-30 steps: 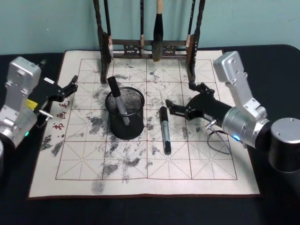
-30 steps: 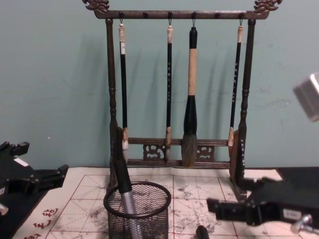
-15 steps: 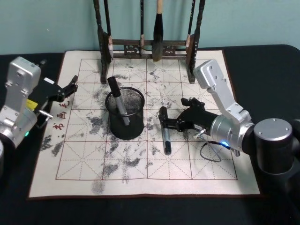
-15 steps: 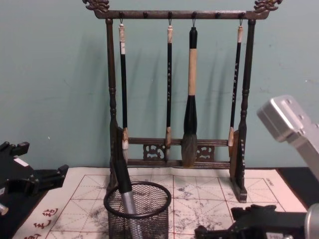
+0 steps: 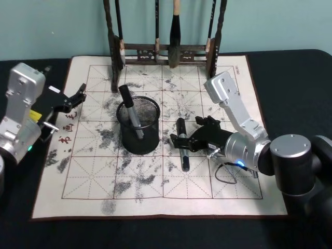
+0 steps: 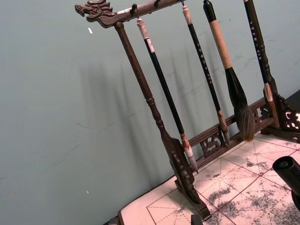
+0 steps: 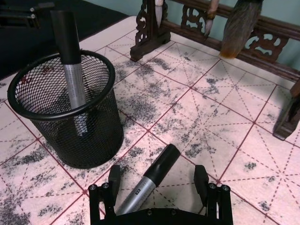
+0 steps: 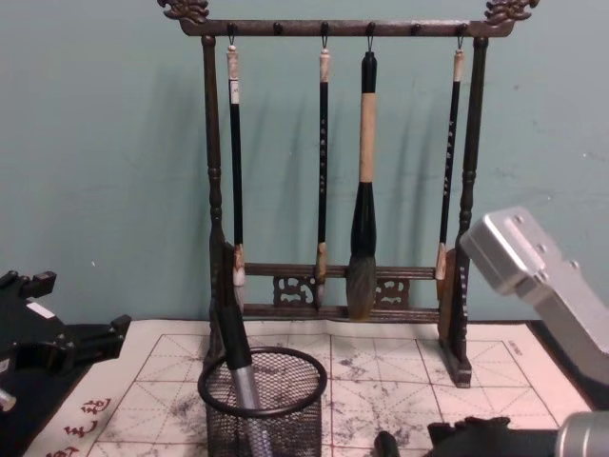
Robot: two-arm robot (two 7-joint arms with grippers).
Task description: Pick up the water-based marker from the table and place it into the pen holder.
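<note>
Right pincer [image 7: 157, 182] spread wide, down low, and the marker [image 7: 144, 186] lies flat on the mat [image 7: 225, 140] between its fingers, clear of both. Holder [image 7: 70, 136] just beside, a second marker [image 7: 71, 70] leaning inside. Left pincer [image 5: 77, 97] sits at the mat's left edge.

R gripper [image 5: 181, 141] has slid across the mat [image 5: 93, 181] from nearer its right edge toward the middle. 1 s ago it stood just to the right of the marker [image 5: 184, 158]; now its spread fingers [image 7: 114, 181] straddle the grey barrel near the black cap, one each side, w/ gaps showing. In chest view the R arm's silver link [image 8: 538, 276] has come in from the right edge & sits lower
</note>
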